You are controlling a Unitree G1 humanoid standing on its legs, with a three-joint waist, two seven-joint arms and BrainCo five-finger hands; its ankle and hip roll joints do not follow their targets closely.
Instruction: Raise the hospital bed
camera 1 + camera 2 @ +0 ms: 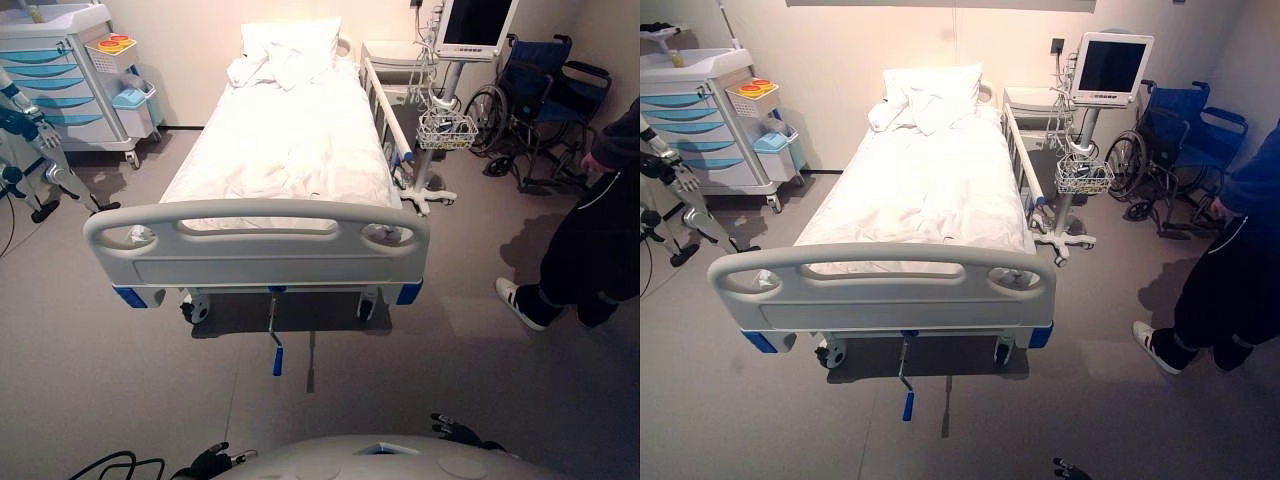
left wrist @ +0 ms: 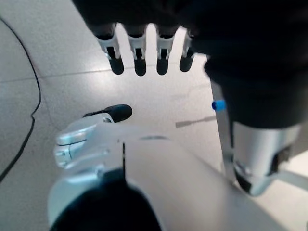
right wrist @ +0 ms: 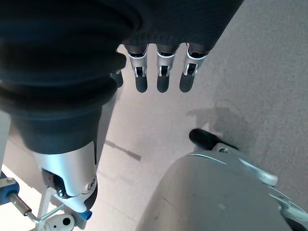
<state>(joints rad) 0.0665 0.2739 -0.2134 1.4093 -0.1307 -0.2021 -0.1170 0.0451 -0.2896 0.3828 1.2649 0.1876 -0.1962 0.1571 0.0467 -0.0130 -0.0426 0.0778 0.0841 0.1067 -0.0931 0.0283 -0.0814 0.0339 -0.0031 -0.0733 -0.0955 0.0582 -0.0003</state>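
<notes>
The hospital bed (image 1: 285, 140) with white sheets and a pillow stands straight ahead, its grey footboard (image 1: 255, 240) towards me. Under the footboard a crank with a blue handle (image 1: 277, 358) sticks out over the floor, also seen as the blue handle (image 1: 907, 404). My left hand (image 1: 210, 462) hangs low at the bottom edge, well short of the crank. In its wrist view its fingers (image 2: 139, 57) are straight and hold nothing. My right hand (image 1: 455, 430) hangs low on the other side, its fingers (image 3: 161, 77) also straight over bare floor.
A cart with blue drawers (image 1: 60, 70) stands at the back left, with part of another robot in front of it. Right of the bed are a monitor on a pole (image 1: 470, 25) with a wire basket (image 1: 447, 130), a wheelchair (image 1: 545, 100) and a person (image 1: 590, 240).
</notes>
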